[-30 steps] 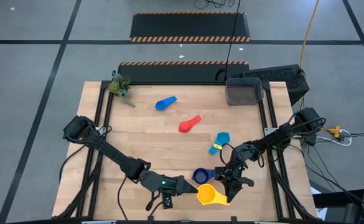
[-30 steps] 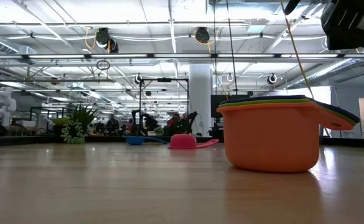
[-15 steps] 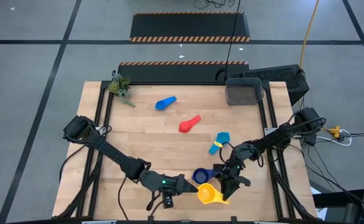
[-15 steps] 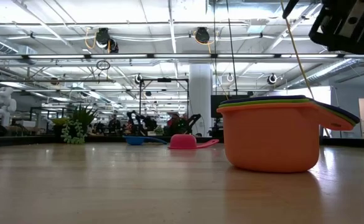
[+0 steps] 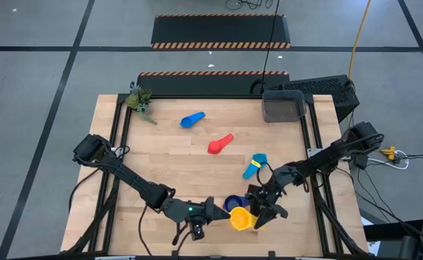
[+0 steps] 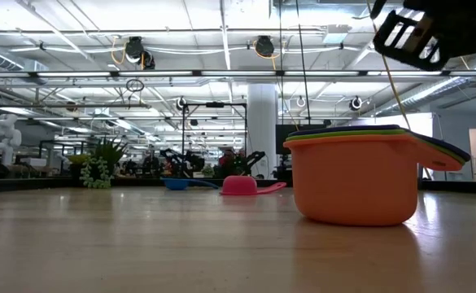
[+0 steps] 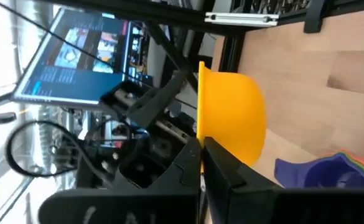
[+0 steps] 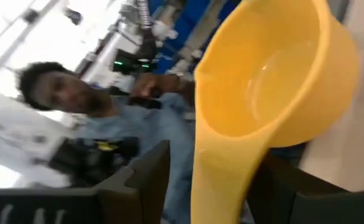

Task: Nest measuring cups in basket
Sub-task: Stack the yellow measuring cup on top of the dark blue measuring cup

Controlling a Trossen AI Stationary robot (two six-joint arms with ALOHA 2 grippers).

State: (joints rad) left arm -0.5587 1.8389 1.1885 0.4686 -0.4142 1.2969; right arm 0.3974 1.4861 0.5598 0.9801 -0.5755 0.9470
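A yellow measuring cup [image 5: 241, 218] hangs in the air near the table's front edge, rim up. My left gripper [image 5: 225, 214] is shut on it from the left. My right gripper [image 5: 266, 214] is open, its fingers [image 8: 141, 180] on either side of the cup's handle [image 8: 219, 168]; I cannot tell whether they touch it. Just behind stands a nested stack [image 6: 351, 175]: navy [image 5: 233, 203] on top, green below, orange [image 7: 362, 165] outermost, resting on its base. Blue [image 5: 191, 119], red [image 5: 220, 144] and light blue [image 5: 257, 163] cups lie apart. The basket [image 5: 283, 108] stands at the far right. My left gripper pinches the yellow cup's wall at its rim [image 7: 200, 134] between the two fingers, one on the open side and one on the bowl's outside. The fingers come roughly level from the table's left. The cup is lifted clear of the table, rim up.
A small green plant [image 5: 140, 100] sits at the far left corner. A black keyboard [image 5: 319, 87] lies beyond the basket. A person shows beyond the table in the right wrist view [image 8: 88, 118]. Bare wood lies across the table's left half [image 5: 146, 159].
My right gripper has opened off the yellow cup's handle and turned at the wrist. The cup, rim up before, is still rim up in my left gripper and has shifted slightly toward the stack.
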